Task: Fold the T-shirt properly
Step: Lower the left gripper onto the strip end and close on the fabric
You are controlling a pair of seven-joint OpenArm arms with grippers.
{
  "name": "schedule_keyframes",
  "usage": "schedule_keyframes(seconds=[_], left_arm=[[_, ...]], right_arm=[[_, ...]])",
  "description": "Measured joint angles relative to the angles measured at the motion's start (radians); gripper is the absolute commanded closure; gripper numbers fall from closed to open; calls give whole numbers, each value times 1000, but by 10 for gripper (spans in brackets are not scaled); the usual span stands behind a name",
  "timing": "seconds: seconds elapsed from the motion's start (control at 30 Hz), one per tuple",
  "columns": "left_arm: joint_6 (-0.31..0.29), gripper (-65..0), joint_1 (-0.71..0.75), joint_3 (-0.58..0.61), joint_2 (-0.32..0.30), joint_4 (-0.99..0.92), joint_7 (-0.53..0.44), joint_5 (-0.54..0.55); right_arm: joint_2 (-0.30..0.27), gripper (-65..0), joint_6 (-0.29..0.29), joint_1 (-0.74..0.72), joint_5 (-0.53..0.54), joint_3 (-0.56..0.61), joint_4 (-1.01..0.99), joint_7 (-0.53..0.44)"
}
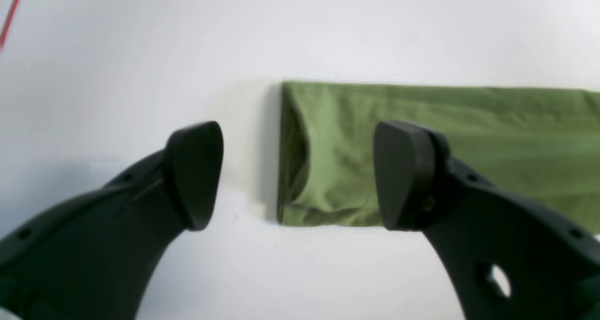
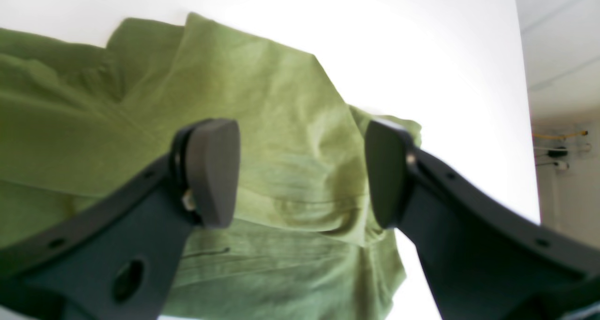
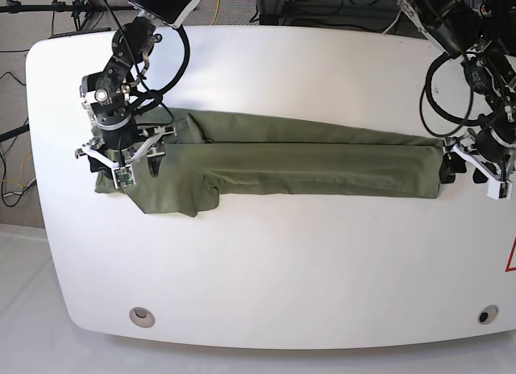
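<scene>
1. The shirt (image 3: 306, 164) is lying across the table (image 3: 266, 269) as a long, narrow folded band, with its bunched end under the right gripper.
2. The left gripper (image 1: 300, 174) is hanging with jaws spread wide over the band's squared end, holding nothing.
3. The right gripper (image 2: 302, 174) is hovering over rumpled cloth, jaws apart, gripping nothing.
</scene>
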State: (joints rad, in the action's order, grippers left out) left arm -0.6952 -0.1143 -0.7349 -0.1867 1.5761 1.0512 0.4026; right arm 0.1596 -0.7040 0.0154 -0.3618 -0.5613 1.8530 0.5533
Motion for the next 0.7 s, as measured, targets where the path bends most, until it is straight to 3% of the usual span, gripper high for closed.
schedule_keyframes(seconds=[0.13,0.5,0.7], left_arm=[[-1,-485,-25,-50,11,-94,11,-21],[3,-490,-62,-47,35,-271,19,-91],[-9,-486,-55,-42,44,-312,3,-61]], right_arm=[[3,-400,-1,-1,0,-3,-5,-3],[1,-397,0,14,-3,-2,-12,-2],[4,-396,-3,26,-2,0,-9,0]])
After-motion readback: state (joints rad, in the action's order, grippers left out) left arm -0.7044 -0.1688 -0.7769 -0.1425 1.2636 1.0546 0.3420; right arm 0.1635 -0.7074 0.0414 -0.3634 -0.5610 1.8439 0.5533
